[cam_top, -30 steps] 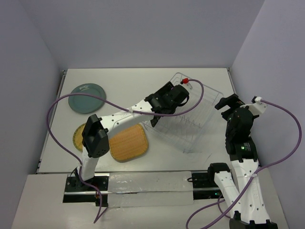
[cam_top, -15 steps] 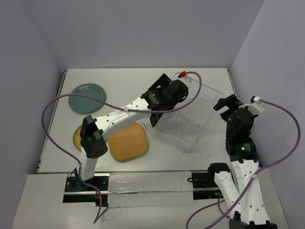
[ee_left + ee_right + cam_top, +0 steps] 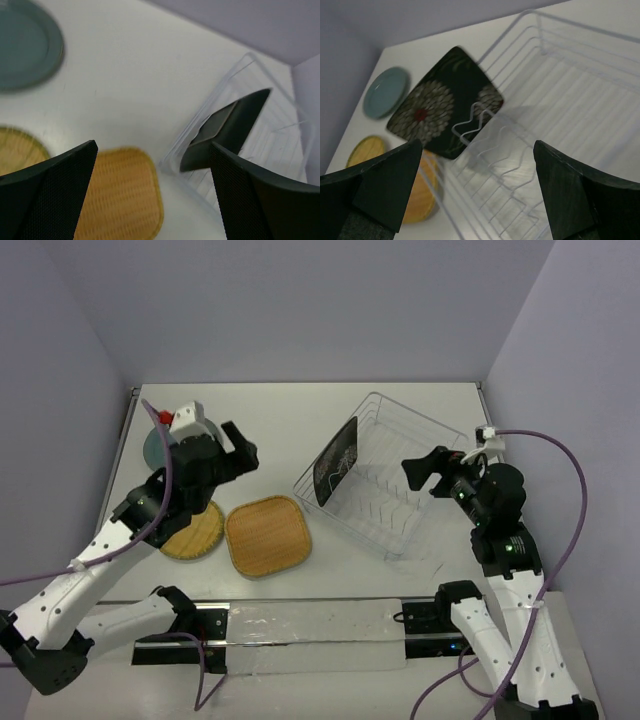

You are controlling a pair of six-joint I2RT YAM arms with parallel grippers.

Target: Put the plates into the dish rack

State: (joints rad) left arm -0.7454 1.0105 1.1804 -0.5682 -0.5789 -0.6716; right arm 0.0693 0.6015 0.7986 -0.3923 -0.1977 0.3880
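Note:
The black square plate (image 3: 337, 462) stands on edge at the left end of the wire dish rack (image 3: 400, 505); its floral face shows in the right wrist view (image 3: 437, 107). The tan rounded-square plate (image 3: 267, 535) and the yellow round plate (image 3: 197, 535) lie flat on the table. The teal plate (image 3: 152, 445) is mostly hidden behind my left arm, but clear in the left wrist view (image 3: 25, 47). My left gripper (image 3: 240, 452) is open and empty above the table, left of the rack. My right gripper (image 3: 428, 472) is open and empty over the rack's right part.
The rack (image 3: 560, 100) sits tilted on the table's right half, with upright prongs in its middle. The purple cable of the left arm loops low at the left. The side walls stand close to the table's left and right edges.
My left gripper let go of the black plate, which now stands in the rack, and swung back far to the left. My right gripper moved left over the rack.

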